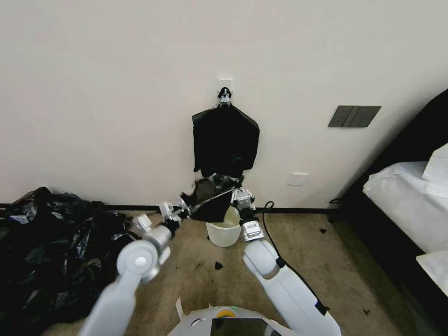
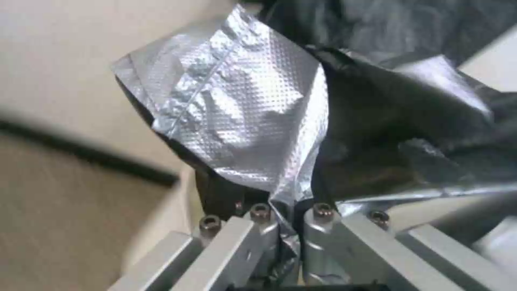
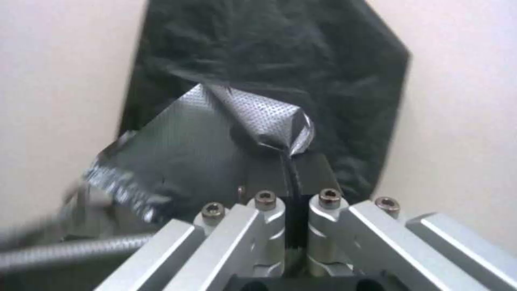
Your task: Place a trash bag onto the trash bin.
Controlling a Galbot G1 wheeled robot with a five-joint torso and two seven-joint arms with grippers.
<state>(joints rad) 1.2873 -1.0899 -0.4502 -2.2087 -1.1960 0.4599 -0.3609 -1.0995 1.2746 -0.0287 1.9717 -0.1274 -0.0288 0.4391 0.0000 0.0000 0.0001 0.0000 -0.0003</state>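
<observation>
1. Stretching between both grippers, the bag (image 1: 211, 198) hangs just above the bin (image 1: 224, 232) by the wall.
2. Left gripper (image 1: 185, 204) pinches one edge, fingers closed tight.
3. Right gripper (image 1: 241, 192) clamps the opposite edge likewise.

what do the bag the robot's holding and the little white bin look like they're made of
The trash bag looks like thin black plastic film, glossy with a fine embossed dot texture; it crumples and glints silver where the left gripper and right gripper pinch it. The trash bin looks like smooth, rigid cream-white plastic with a faint sheen, though that is less certain.
</observation>
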